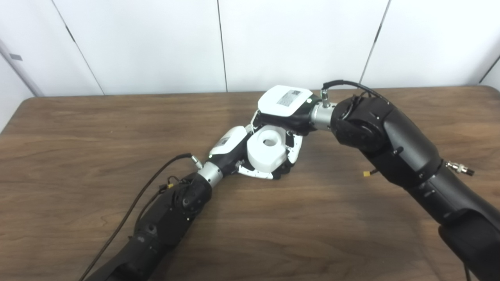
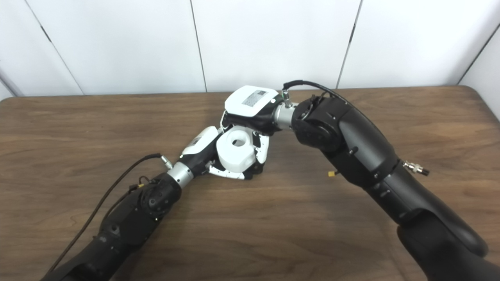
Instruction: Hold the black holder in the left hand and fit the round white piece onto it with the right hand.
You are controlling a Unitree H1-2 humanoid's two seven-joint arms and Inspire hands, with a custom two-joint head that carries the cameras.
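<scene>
Meeting near the middle of the surface (image 1: 117, 242), a little toward its far edge, both arms converge on one spot. Left robot hand (image 1: 234, 150) comes in low from the near-left; right robot hand (image 1: 287, 105) arches over from the right, palm down.

Round white piece (image 1: 266, 151): a thick ring with a hole through its top, sitting between the two hands. Right robot hand's fingers (image 1: 293, 150) curl down around its right side, touching it. Left robot hand's fingers (image 1: 256, 173) wrap under and along its near side. Both hands are closed about the cluster.

Black holder: hidden. Dark shapes under the ring near the fingertips may be it or may be finger parts; cannot tell. So cannot confirm what the left robot hand actually holds, nor whether the ring is already seated.

Handling, by judgement: the ring looks like rigid printed plastic, light, stiff, fairly smooth, so likely to slip if pinched weakly. Not fragile-looking. Best hold is across the outer wall on opposite sides, keeping the centre hole free for mating. The fit probably wants the ring level and pressed straight down; a tilt could jam it.
</scene>
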